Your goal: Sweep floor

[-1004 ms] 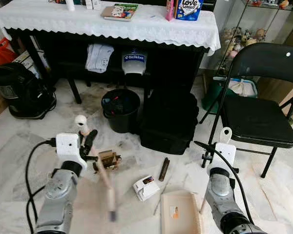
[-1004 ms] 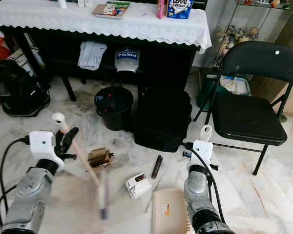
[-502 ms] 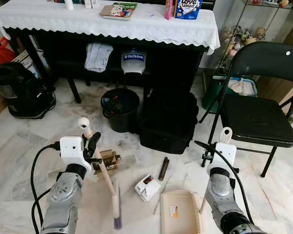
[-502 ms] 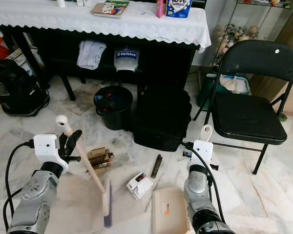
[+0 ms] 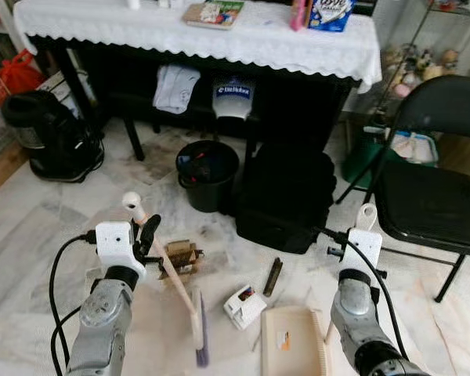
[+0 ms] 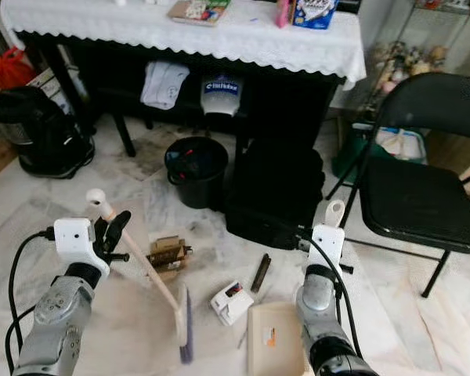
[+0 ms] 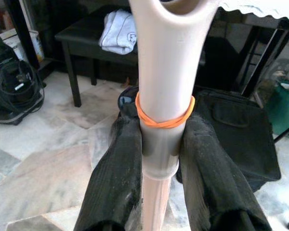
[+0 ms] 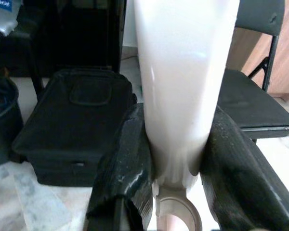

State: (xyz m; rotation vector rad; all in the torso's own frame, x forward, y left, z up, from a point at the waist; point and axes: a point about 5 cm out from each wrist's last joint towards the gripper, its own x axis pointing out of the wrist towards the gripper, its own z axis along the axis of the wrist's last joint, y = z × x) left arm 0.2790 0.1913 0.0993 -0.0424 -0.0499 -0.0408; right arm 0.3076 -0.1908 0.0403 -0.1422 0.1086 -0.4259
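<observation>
The left gripper (image 7: 160,159) is clamped on the brush (image 5: 189,313) handle, its two black fingers (image 7: 116,178) pressed to either side just below an orange rubber band (image 7: 164,117). The right gripper (image 8: 176,159) pinches the dustpan (image 5: 291,343) by its upright white handle. The brush slants down from the left gripper to purple bristles resting on the marble floor (image 5: 31,235), just left of a small white carton (image 5: 244,304). The dustpan lies flat to the carton's right, its beige tray open toward the litter. For a clean stroke, the bristles likely need to stay low and drag rightward, herding the carton, a dark stick (image 5: 272,276) and a brown cardboard scrap (image 5: 180,258) toward the pan's lip while the right arm holds it pressed down. The scrap sits behind the brush, so it may want a separate pass. A black bin (image 5: 207,174) stands beyond.
</observation>
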